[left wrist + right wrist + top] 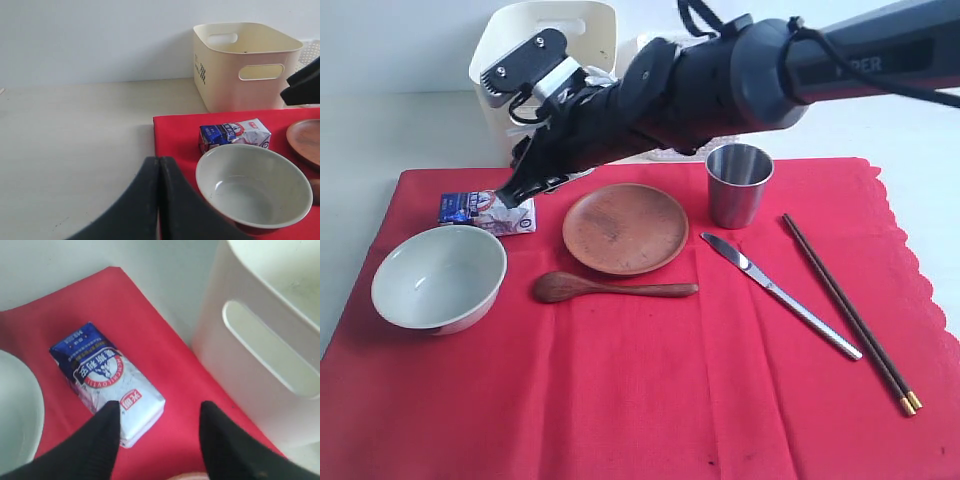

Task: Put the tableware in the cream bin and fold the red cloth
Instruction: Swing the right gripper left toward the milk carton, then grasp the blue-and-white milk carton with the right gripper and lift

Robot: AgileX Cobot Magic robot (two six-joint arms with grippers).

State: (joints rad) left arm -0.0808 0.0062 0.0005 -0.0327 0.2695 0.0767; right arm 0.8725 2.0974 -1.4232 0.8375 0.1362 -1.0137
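Six pieces of tableware sit on the red cloth, which is spread flat over the bench. Farthest left, the left gripper hangs over bare bench just off the cloth's edge, its jaws clenched together on nothing. Next comes the pale bowl, upright, with a blue-and-white packet at one o'clock from it. The right gripper hovers at that packet's end, jaws released and apart; whether a finger touches it I cannot tell. The wooden spoon lies at three o'clock from the bowl, with the wooden plate just beyond it. The cream bin stands off the cloth at eleven o'clock from the plate. The steel cup stands at two o'clock from the plate. The knife and chopsticks lie slanted at four o'clock, apart from each other.
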